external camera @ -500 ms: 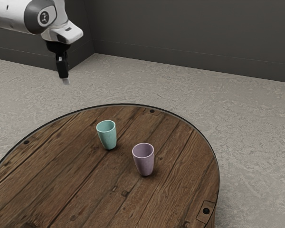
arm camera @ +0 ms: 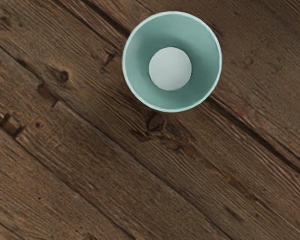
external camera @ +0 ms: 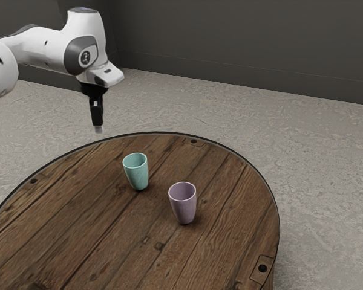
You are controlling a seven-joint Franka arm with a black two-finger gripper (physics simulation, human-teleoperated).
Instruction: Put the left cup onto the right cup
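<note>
Hanging edge-on above the cropped table (external camera: 60,241), the gripper (external camera: 97,125) touches nothing; whether it is spread or closed cannot be told. Teal cup (external camera: 136,171) and purple cup (external camera: 183,202) stand apart

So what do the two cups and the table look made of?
Teal cup: smooth, evenly coloured, matte; plastic or ceramic, hard to say. Purple cup: same plain matte look. Table: dark weathered wood, with planks, grain and knots showing.
</note>
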